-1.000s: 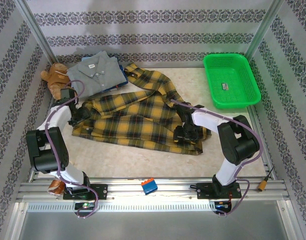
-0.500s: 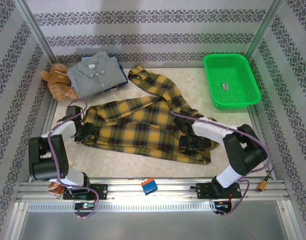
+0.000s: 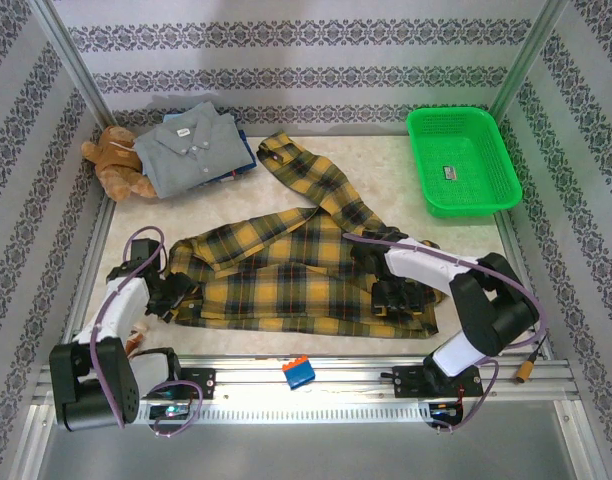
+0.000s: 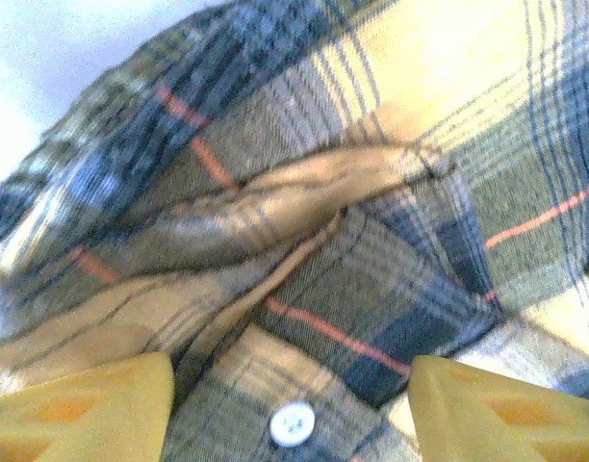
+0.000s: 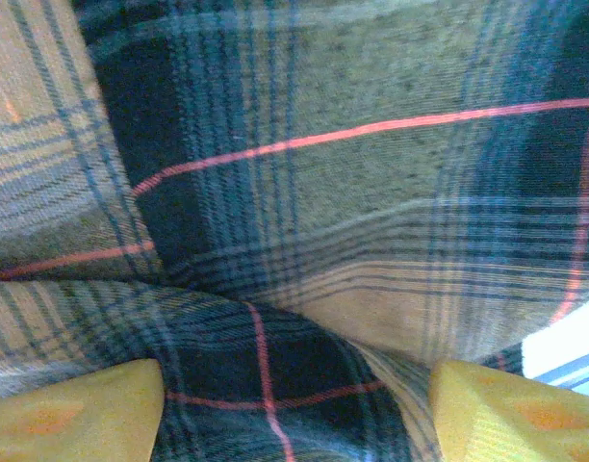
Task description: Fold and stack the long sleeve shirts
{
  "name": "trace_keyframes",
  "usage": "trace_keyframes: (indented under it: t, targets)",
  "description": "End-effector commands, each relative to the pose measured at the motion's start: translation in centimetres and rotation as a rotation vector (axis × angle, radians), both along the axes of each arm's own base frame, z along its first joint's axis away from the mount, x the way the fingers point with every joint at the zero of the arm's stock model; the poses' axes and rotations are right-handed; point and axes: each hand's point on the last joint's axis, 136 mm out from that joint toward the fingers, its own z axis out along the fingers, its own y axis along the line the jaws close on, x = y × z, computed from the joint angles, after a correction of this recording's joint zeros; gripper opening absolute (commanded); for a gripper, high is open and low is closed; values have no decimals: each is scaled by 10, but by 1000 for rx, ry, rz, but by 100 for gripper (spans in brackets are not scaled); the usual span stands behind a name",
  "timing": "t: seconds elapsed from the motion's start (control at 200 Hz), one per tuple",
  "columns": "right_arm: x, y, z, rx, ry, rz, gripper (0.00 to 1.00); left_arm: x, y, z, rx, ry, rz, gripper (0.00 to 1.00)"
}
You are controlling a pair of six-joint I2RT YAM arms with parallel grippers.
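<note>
**Near-centre of surface: plaid shirt, laid out for folding**

Item: plaid shirt (image 3: pixel 286 275), mustard and dark, flat across the near middle of the surface (image 3: pixel 406 165), one sleeve trailing far. Handling, as judged: pinch matching edges through every layer, then lift both ends evenly so the fold lands square. Its left end lies under the left fingers (image 4: pixel 78 409), its right end under the right fingers (image 5: pixel 73 409). Both pairs are spread wide, gripping nothing. Far left: grey shirt (image 3: pixel 191 145), folded.

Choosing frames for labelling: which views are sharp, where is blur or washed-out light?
Top external: evenly lit, sharp on the plaid shirt, bright glare along the near rail. Left wrist: soft focus, upper-left corner blown white. Right wrist: weave slightly blurred, pale patch lower right.
</note>
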Motion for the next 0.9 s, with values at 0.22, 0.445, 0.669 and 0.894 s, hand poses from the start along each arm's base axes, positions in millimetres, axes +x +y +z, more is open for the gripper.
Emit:
trace_keyframes:
  t: [0.22, 0.445, 0.669, 0.894]
  targets:
    - [76, 40, 93, 211, -309, 127, 91, 54, -37, 80, -119, -124, -57, 78]
    - [118, 40, 129, 291, -425, 216, 96, 87, -75, 48, -224, -109, -48, 75]
    - [121, 39, 129, 347, -453, 247, 98, 110, -73, 25, -215, -107, 21, 71]
    - [112, 34, 128, 383, -463, 232, 98, 112, -71, 11, -196, -84, 57, 67]
